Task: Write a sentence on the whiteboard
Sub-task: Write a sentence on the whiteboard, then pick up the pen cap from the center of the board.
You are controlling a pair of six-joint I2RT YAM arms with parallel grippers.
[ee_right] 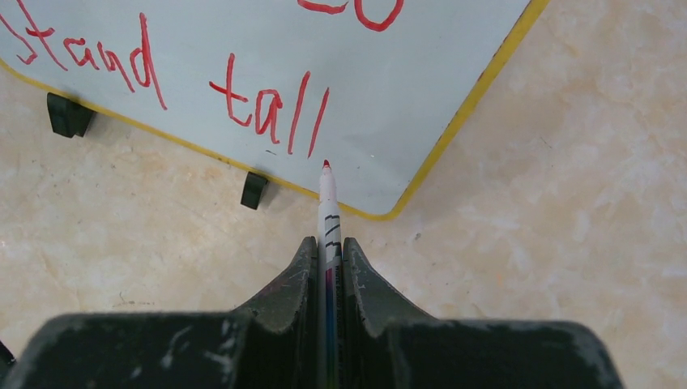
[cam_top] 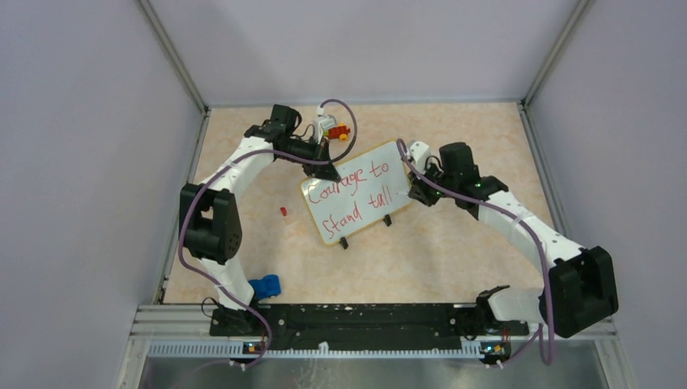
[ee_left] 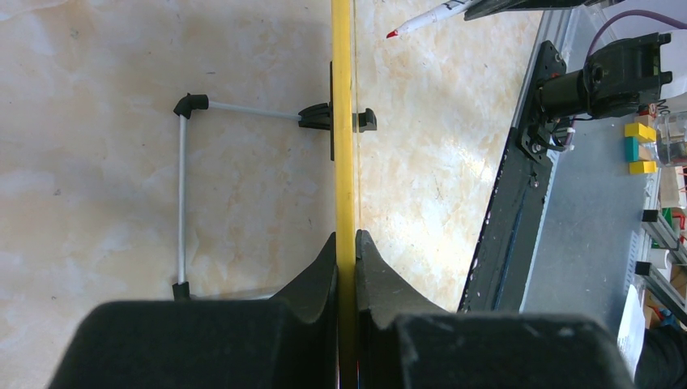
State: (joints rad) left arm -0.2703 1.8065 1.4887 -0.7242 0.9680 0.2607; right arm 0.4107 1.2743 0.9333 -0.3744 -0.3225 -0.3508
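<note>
The whiteboard [cam_top: 356, 193] stands propped on its two black feet [cam_top: 343, 242] at the middle of the marbled beige table [cam_top: 462, 251], turned at a slant so that its left end lies nearer the arms. Its face carries the sentence [cam_top: 354, 191] in red handwriting, "Courage to" above "Stand tall". The left gripper [ee_left: 346, 237] reaches over from the far side and has its fingers closed tight on the board's yellow rim [ee_left: 343, 121] at the upper left corner; the left wrist view looks straight down that edge and shows a thin white wire stand [ee_left: 182, 186] behind the board. The right gripper [ee_right: 328, 243] is clamped on a red marker [ee_right: 327, 203] whose tip lies at the board's lower right area, just below the last "l" of "tall"; whether the tip touches the surface cannot be told. A small red cap [cam_top: 283, 211] lies on the table left of the board, a blue object [cam_top: 266, 285] sits near the left arm's base, and a cluster of coloured blocks [cam_top: 334, 128] rests at the far edge.
</note>
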